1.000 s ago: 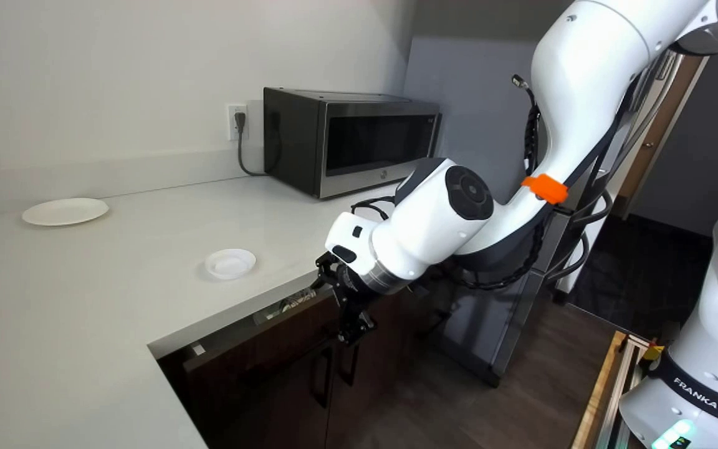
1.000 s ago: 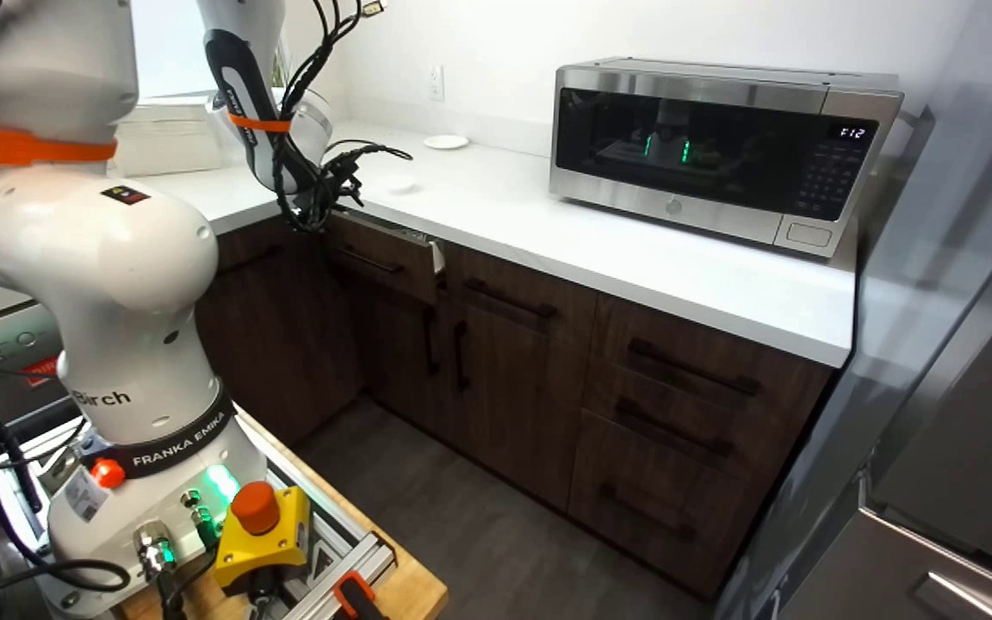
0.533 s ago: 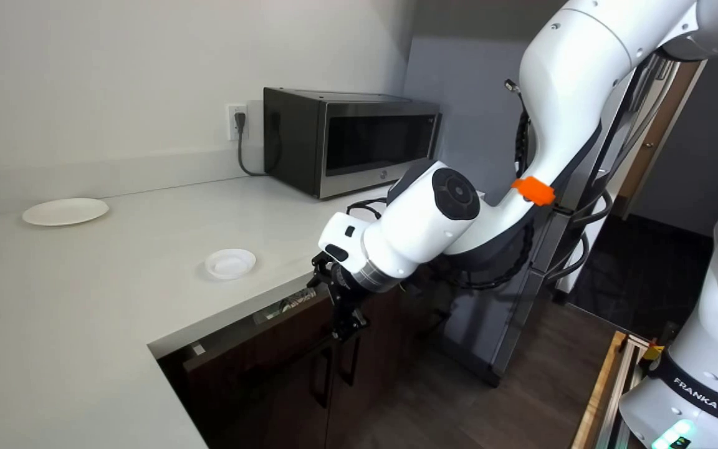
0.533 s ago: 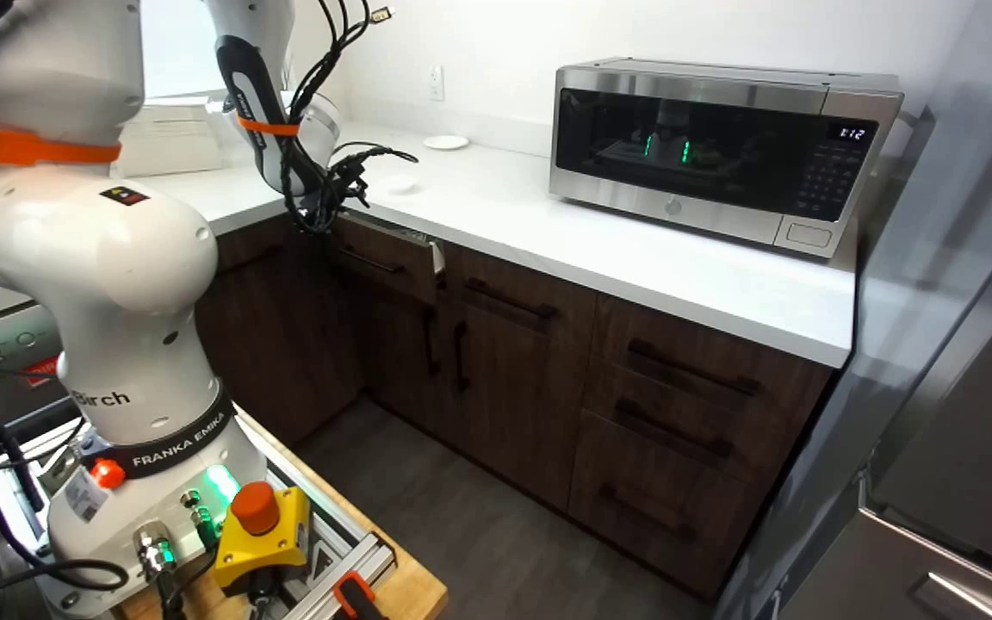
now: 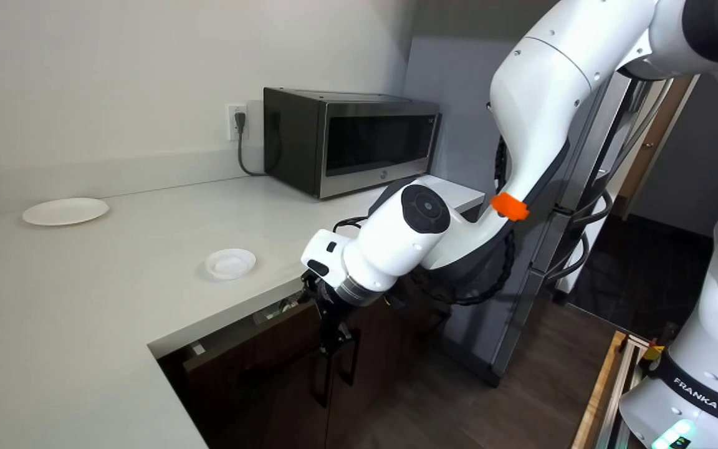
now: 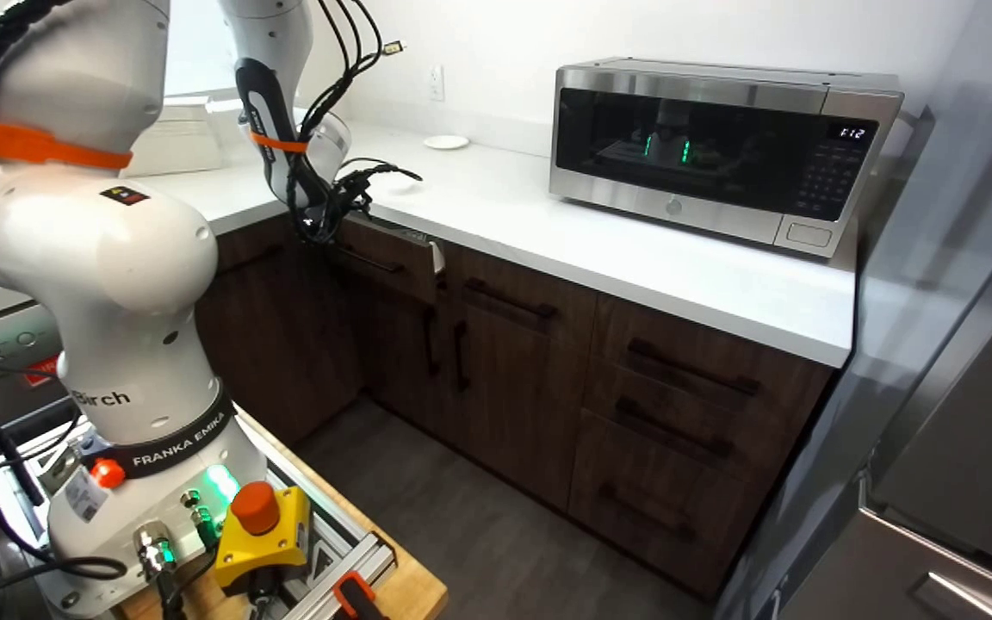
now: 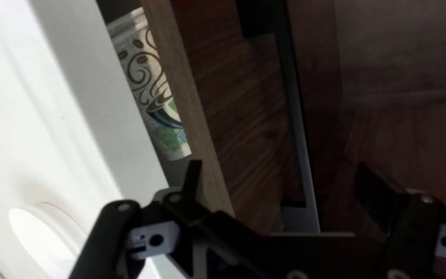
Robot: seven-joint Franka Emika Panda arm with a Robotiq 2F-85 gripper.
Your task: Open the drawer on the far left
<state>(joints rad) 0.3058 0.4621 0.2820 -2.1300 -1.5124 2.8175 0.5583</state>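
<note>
Drawer (image 6: 401, 251) standing partly open, our gripper (image 7: 279, 170) gaping wide

We are seeing the drawer left of centre in an exterior view, jutting from under the white table (image 6: 548, 215). In the wrist view its dark wood front is slanting down the middle of the frame, a bar handle (image 7: 304, 162) running along it and a swirl-patterned object (image 7: 149, 89) lying inside, at upper left. We are holding the fingers (image 7: 192, 178) far apart and gripping nothing: one tip is showing over the drawer's rim, the other is standing beyond its front, at lower right. Whether either is touching the wood, we are not able to tell. We are also seeing a small dish (image 5: 230, 264) on the table.
</note>
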